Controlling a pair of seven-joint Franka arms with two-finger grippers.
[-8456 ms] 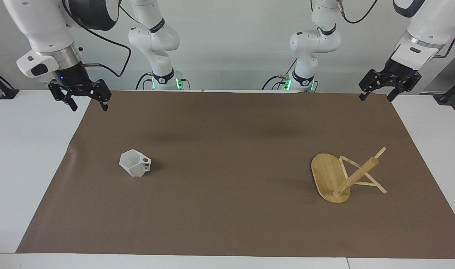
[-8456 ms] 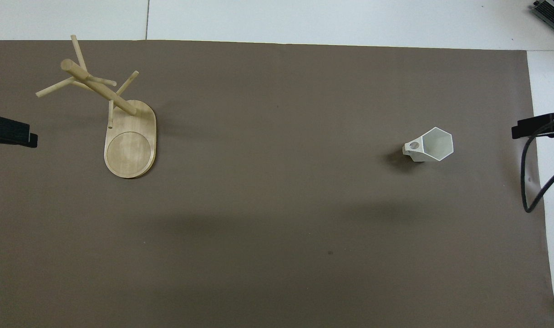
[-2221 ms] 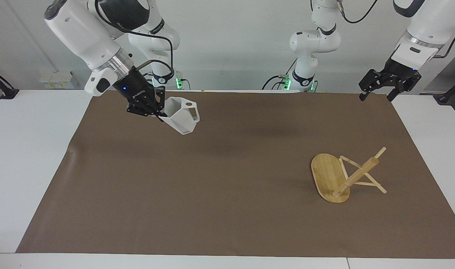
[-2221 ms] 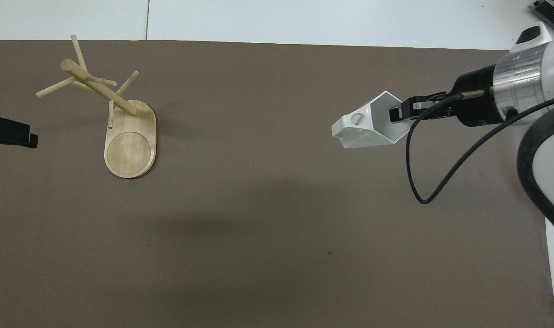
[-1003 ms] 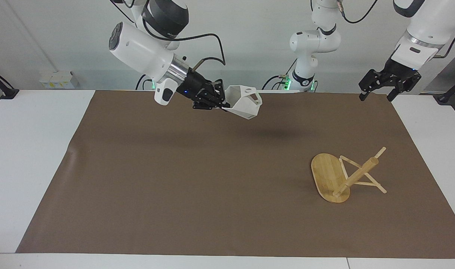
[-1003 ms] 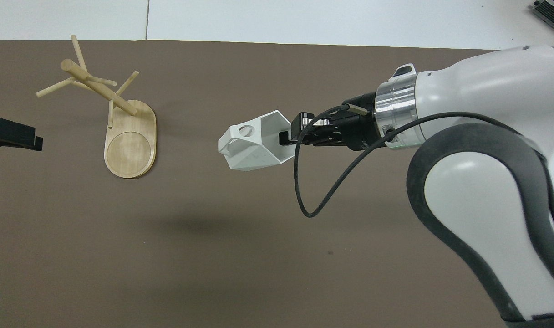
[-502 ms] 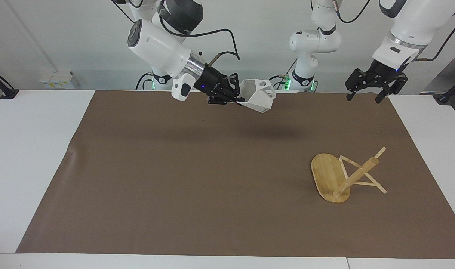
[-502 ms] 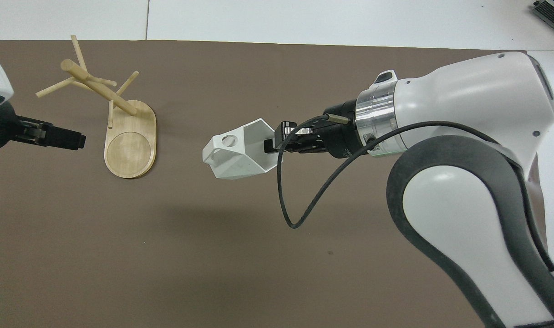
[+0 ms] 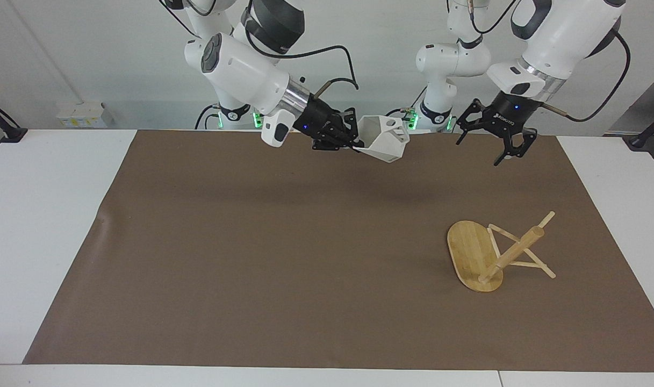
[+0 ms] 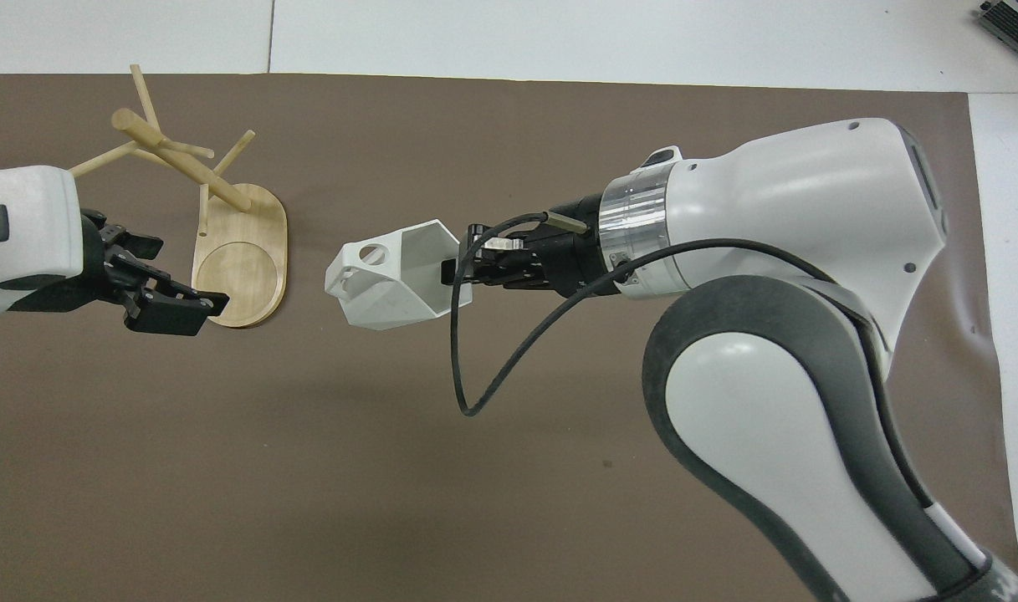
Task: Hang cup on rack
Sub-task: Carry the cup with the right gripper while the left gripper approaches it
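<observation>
- Since half a second ago, the right gripper (image 9: 354, 141) has carried the cup (image 9: 385, 138) further toward the upper middle of the facing view, and the left gripper (image 9: 492, 141) has swung inward from the upper right of the frame.
- Right fingers are clenched on the cup's rim wall, holding it tipped with its handle hole leading (likely so a peg can thread it).
- Left gripper hangs spread wide and empty, seemingly ready to receive the cup or steady the rack.
- Upright on the brown mat (image 9: 284, 258), the rack (image 9: 493, 255) stands at lower right, base flat, so its pegs already slant upward.
</observation>
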